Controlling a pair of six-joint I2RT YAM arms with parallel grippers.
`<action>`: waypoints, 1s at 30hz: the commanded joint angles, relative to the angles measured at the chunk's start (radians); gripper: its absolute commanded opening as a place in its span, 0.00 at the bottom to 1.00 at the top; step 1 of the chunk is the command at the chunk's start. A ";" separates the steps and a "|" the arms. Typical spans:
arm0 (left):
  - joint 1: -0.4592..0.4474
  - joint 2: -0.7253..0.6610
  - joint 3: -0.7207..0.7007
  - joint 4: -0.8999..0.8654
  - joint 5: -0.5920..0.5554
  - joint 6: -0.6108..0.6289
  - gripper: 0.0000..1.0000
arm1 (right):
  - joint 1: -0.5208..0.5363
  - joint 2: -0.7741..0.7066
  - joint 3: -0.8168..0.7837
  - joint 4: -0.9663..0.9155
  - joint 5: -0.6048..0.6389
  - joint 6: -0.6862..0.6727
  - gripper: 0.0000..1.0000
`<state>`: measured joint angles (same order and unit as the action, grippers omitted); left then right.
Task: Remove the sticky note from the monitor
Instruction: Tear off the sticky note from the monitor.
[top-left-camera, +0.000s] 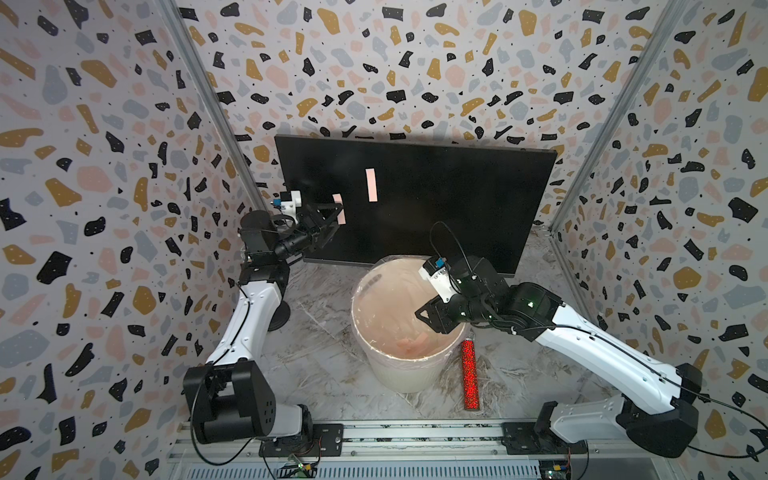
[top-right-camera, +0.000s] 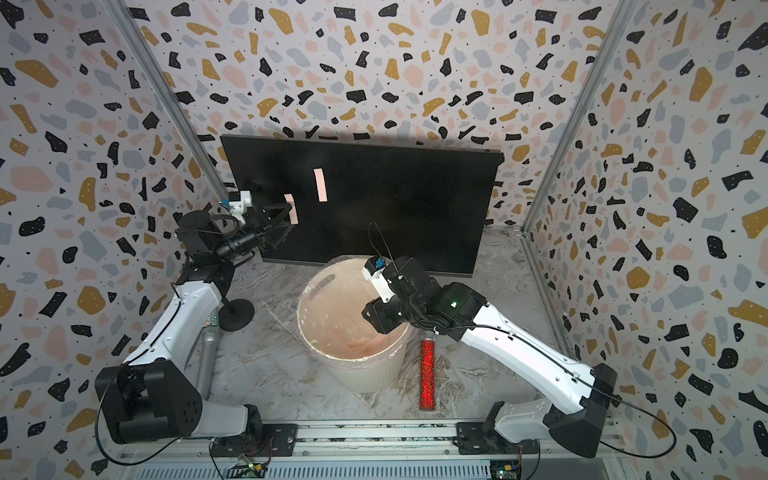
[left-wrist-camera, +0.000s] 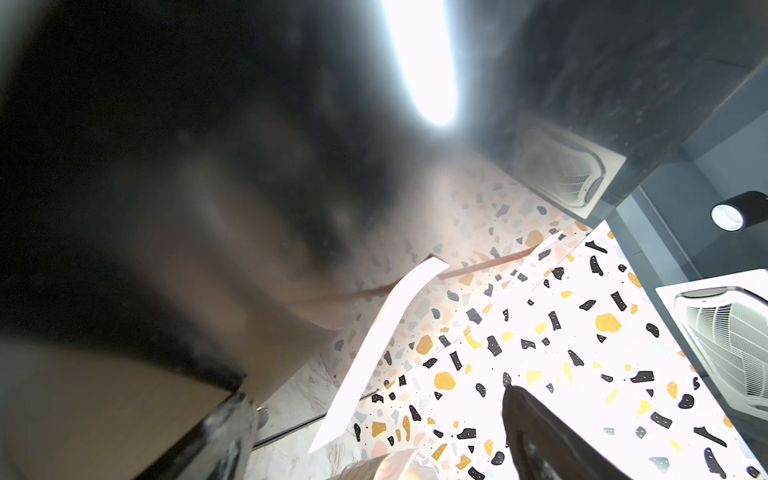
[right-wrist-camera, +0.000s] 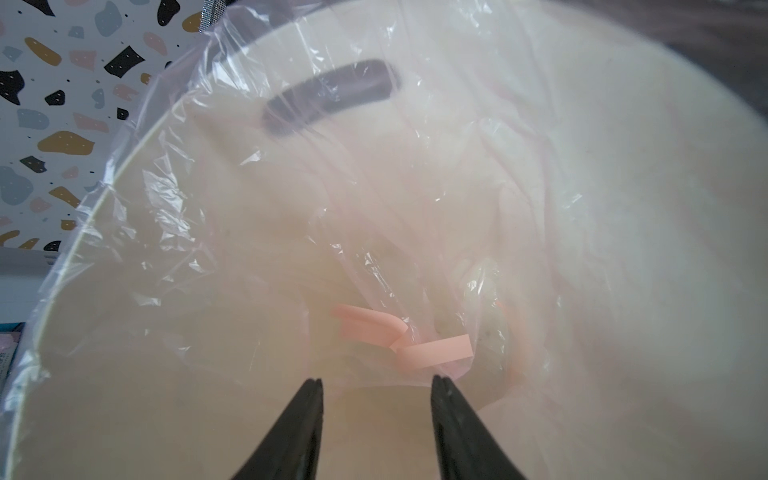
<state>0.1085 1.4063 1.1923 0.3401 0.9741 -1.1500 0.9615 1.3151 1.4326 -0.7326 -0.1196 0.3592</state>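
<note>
The sticky note (left-wrist-camera: 399, 316) being worked on is a slim pale-pink strip on the monitor's (top-left-camera: 436, 199) dark face, low down near the screen edge closest to the left arm. A second strip (top-left-camera: 372, 185) like it sits a little higher, further toward the middle of the screen. In the left wrist view the lower strip is washed out to white, and one end seems to curl off the glass.

The left hand (top-left-camera: 337, 216) is right up at the screen with its jaws spread wide on either side of that strip, holding nothing yet. To my eye the step is the pinch. It should close on the loose end only and keep the tips off the glass. Then it should peel along the strip's length rather than yank straight out, since paper this thin will likely tear or slip.

Just in front of the monitor stands the white bin (top-left-camera: 399, 374) with its clear liner, a few pink strips (right-wrist-camera: 374, 328) already at the bottom. The right hand (right-wrist-camera: 376, 380) hangs over it, jaws partway apart and empty.
</note>
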 joint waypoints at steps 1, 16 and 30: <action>-0.003 0.011 0.042 0.086 0.014 -0.021 0.94 | 0.005 -0.016 0.042 0.003 -0.006 -0.001 0.49; -0.020 0.041 0.086 0.113 0.014 -0.076 0.74 | 0.005 -0.024 0.038 0.004 -0.006 0.002 0.49; -0.025 0.035 0.083 0.051 0.001 -0.074 0.14 | 0.005 -0.040 0.032 0.005 -0.005 0.006 0.50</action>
<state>0.0887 1.4410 1.2446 0.3935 0.9802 -1.2366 0.9615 1.3144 1.4376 -0.7303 -0.1234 0.3595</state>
